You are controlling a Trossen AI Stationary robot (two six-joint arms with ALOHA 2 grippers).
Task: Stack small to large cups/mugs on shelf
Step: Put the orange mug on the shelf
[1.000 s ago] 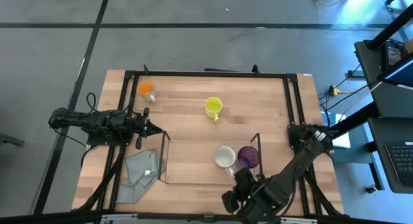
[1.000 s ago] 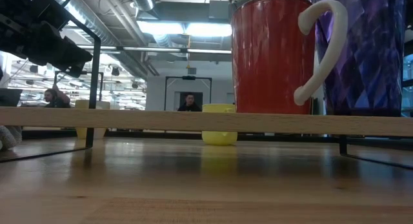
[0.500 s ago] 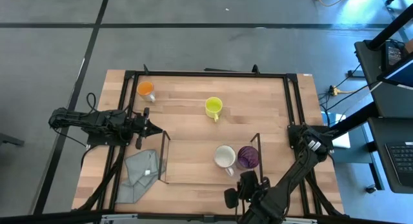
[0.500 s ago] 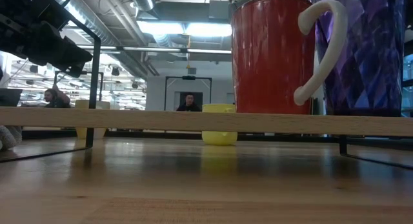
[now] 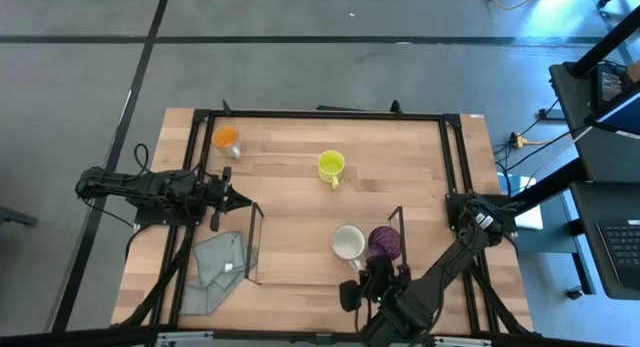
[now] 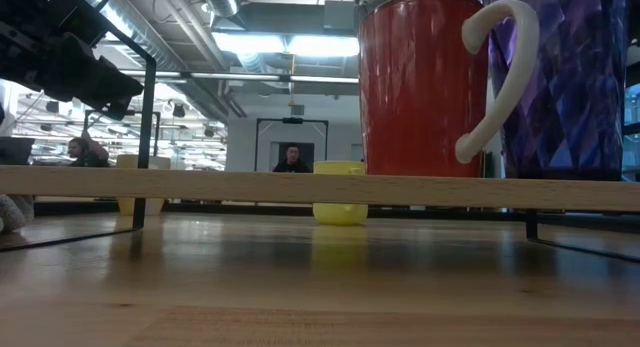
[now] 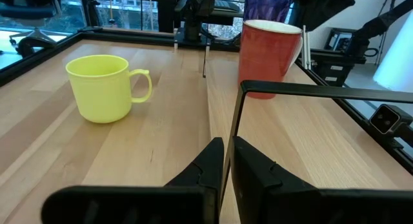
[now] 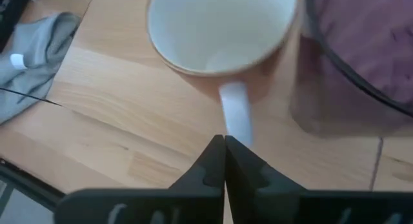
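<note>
Right gripper (image 5: pixel 372 283) poised at white mug (image 5: pixel 348 242) handle, jaws pressed together.
Next, I judge: spread, then pinch handle; left gripper (image 5: pixel 228 197) holding the shelf's thin black frame.

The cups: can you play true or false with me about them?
1. The yellow mug stands on the shelf. False: it stands on the bare table.
2. The white mug and purple tumbler stand side by side. True.
3. The orange cup is near a table corner. True.
4. The right gripper holds the yellow mug. False: its fingers are shut, empty, by the white mug's handle.
5. The left gripper is shut. True.
</note>
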